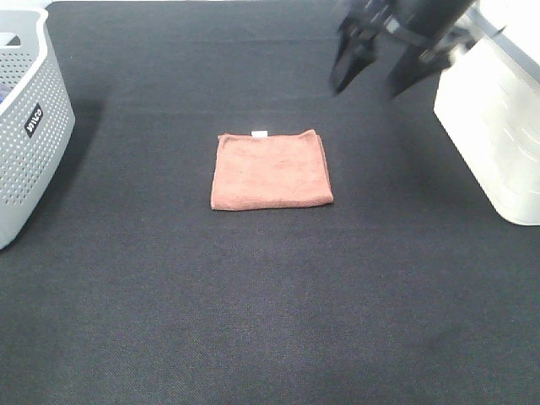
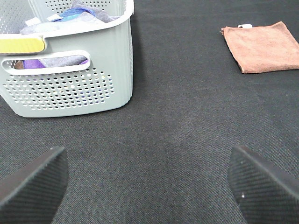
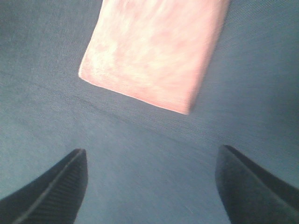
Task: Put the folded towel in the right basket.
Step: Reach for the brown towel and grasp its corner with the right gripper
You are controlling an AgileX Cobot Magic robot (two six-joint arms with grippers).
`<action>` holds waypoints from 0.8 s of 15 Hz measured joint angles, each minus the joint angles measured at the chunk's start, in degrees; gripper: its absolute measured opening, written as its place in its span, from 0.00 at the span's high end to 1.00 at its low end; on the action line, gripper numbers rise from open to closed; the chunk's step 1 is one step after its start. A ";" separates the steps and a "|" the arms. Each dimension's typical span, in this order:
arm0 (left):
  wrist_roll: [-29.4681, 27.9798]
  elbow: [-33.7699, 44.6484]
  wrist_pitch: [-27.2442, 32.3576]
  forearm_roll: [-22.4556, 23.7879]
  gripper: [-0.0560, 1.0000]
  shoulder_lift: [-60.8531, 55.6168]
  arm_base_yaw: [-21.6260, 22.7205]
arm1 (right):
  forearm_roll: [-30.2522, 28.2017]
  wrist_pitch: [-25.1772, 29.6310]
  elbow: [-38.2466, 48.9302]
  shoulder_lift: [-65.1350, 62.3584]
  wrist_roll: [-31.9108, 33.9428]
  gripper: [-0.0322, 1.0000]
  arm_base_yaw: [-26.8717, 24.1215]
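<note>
Your right gripper [image 1: 369, 84] has its two fingers spread wide apart with nothing between them, and it's up off the black mat [image 1: 253, 329], looking a bit blurry in the overhead shot. The folded towel [image 1: 272, 171] isn't touched at all. It lies flat on the mat a little ahead of those open fingers and below them, on the gripper's left side, with its small white tag [image 1: 261, 133] on its back edge. The white bin [image 1: 494, 126] is just beside that gripper on its other side, part of the arm crosses in front of its rim, and you can't see inside it from here. Your left gripper [image 2: 147, 151] is also open, fingers well apart and holding nothing, well above bare mat. Ahead of it and to its left stands the grey perforated basket [image 2: 70, 93] with some purple and blue cloths piled in it. The towel is ahead of it too, but off to its right and well apart from it.
</note>
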 joint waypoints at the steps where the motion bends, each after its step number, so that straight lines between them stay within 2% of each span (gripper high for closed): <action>1: 0.00 0.00 0.00 0.00 0.12 0.00 0.00 | 0.00 0.00 0.00 0.00 0.00 0.27 0.00; 4: 0.00 0.00 0.00 0.00 0.12 0.00 0.00 | 4.30 -0.06 -5.56 10.89 -1.78 0.27 0.00; 7: 0.00 0.00 0.00 0.00 0.12 0.00 0.00 | 4.98 0.29 -11.40 17.99 -2.29 0.27 0.00; 12: 0.00 0.00 0.00 0.00 0.12 0.00 0.00 | 14.67 4.47 -20.74 28.59 -4.07 0.27 -3.04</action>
